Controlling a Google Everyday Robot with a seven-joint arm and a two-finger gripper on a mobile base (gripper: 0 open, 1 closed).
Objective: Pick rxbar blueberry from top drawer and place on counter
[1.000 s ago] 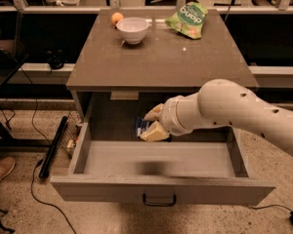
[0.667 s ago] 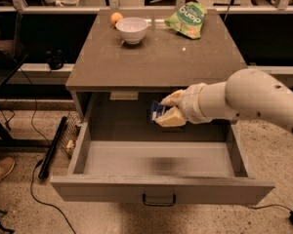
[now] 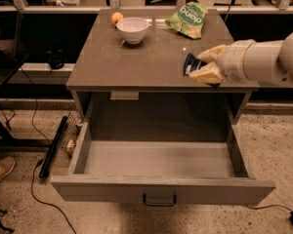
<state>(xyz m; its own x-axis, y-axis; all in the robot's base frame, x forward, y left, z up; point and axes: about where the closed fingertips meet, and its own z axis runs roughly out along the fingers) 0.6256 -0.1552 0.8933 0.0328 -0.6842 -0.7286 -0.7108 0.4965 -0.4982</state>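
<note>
My gripper (image 3: 199, 68) is shut on the rxbar blueberry (image 3: 189, 62), a dark navy bar held between the cream fingers. It hangs over the front right part of the counter (image 3: 136, 62), just above the surface. The white arm comes in from the right edge. The top drawer (image 3: 156, 189) is pulled fully open below, and its grey floor shows nothing inside. Its dark handle (image 3: 159, 199) sits at the centre of the front panel.
On the counter's back stand a white bowl (image 3: 133, 29), a small orange fruit (image 3: 117, 17) and a green snack bag (image 3: 188, 18). A black bar (image 3: 53, 147) and cables lie on the floor at the left. A shoe (image 3: 1, 169) shows at the far left.
The gripper has lifted the bar out of the drawer and moved up and right over the counter's front right part. The drawer stays open.
</note>
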